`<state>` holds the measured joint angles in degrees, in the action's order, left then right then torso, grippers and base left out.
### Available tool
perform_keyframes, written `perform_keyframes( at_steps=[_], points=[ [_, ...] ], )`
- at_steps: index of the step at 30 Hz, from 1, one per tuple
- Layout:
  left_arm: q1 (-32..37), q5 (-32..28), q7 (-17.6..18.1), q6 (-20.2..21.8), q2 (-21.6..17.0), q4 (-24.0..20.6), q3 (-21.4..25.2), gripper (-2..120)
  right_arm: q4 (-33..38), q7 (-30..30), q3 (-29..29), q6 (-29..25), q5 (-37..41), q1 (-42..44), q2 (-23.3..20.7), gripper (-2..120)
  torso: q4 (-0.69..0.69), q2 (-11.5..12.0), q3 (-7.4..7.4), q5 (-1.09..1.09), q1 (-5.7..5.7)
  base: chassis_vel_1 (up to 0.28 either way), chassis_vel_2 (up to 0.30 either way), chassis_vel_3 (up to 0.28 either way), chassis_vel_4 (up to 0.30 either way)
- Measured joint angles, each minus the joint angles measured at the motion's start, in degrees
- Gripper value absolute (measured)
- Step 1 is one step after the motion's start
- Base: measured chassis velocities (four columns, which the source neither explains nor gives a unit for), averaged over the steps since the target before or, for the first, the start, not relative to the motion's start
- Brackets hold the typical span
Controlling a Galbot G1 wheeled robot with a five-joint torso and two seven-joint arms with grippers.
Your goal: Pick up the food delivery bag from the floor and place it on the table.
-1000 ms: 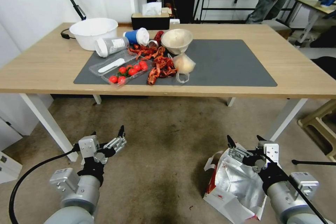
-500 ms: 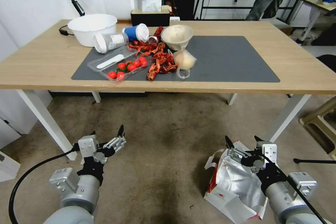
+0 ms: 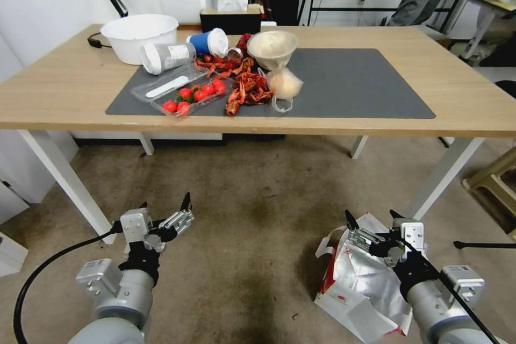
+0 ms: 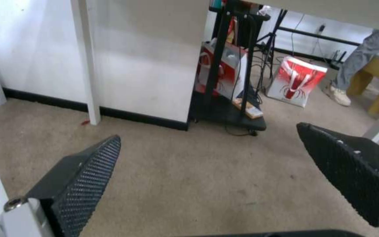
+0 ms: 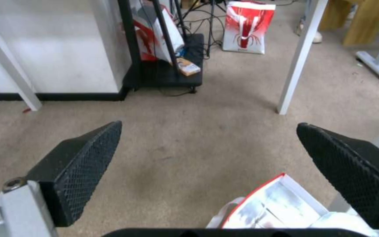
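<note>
The food delivery bag [image 3: 361, 286] lies crumpled on the floor [image 3: 258, 199] at my right, white with red sides and its foil lining showing. My right gripper [image 3: 372, 217] hovers open just above the bag's open top. In the right wrist view its wide-spread fingers [image 5: 88, 158] frame bare floor, with the bag's mouth [image 5: 270, 205] close under the gripper [image 5: 210, 125]. My left gripper [image 3: 165, 203] hangs open over bare floor at my left, holding nothing [image 4: 209, 131]. The light-wood table [image 3: 64, 91] with its dark grey mat [image 3: 349, 86] stands ahead.
The mat's left half holds a white bowl [image 3: 138, 35], cups, a tomato tray [image 3: 193, 98], crayfish [image 3: 247, 88] and a small clear bag [image 3: 284, 86]. White table legs [image 3: 62, 172] [image 3: 441, 177] flank the floor. A wooden stool [image 3: 492, 177] stands at the right. Other red-white bags [image 5: 248, 26] stand beyond the table.
The whole head view has shifted a little, so the camera moved and the tabletop sits higher in the picture. Both grippers and the bag keep their places.
</note>
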<state>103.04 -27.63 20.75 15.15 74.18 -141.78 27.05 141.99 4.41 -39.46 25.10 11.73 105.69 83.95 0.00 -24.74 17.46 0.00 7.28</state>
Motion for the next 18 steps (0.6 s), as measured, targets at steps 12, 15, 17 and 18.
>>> perform_keyframes(
  at_steps=[12, 15, 17, 18],
  points=[
    [-0.2, -0.16, 0.05, -0.04, -0.08, -0.01, 0.28, 100, -0.19, 0.51, 0.06, -0.06, -0.22, -0.16, 0.04, 100, 0.0, 3.53, -2.36, 0.0, -1.17, 0.0, 0.0, 0.0, 0.0],
    [-0.1, -0.31, 0.11, -0.05, -0.04, -0.01, 0.29, 100, -0.19, 0.51, 0.08, -0.09, -0.21, -0.05, 0.13, 100, 0.0, 4.35, -2.9, 0.0, -1.44, 0.0, 0.0, 0.0, 0.0],
    [-0.08, -0.33, 0.13, -0.04, 0.01, -0.02, 0.33, 100, -0.2, 0.51, 0.35, -0.13, -0.3, 0.04, 0.31, 100, 0.0, 4.96, -3.27, 0.0, -1.68, 0.0, 0.0, 0.0, 0.0],
    [-0.06, -0.32, 0.13, -0.04, 0.02, -0.02, 0.35, 100, -0.19, 0.51, 0.43, -0.15, -0.34, 0.03, 0.36, 100, 0.0, 5.25, -3.48, 0.0, -1.78, 0.0, 0.0, 0.0, 0.0]
  ],
)
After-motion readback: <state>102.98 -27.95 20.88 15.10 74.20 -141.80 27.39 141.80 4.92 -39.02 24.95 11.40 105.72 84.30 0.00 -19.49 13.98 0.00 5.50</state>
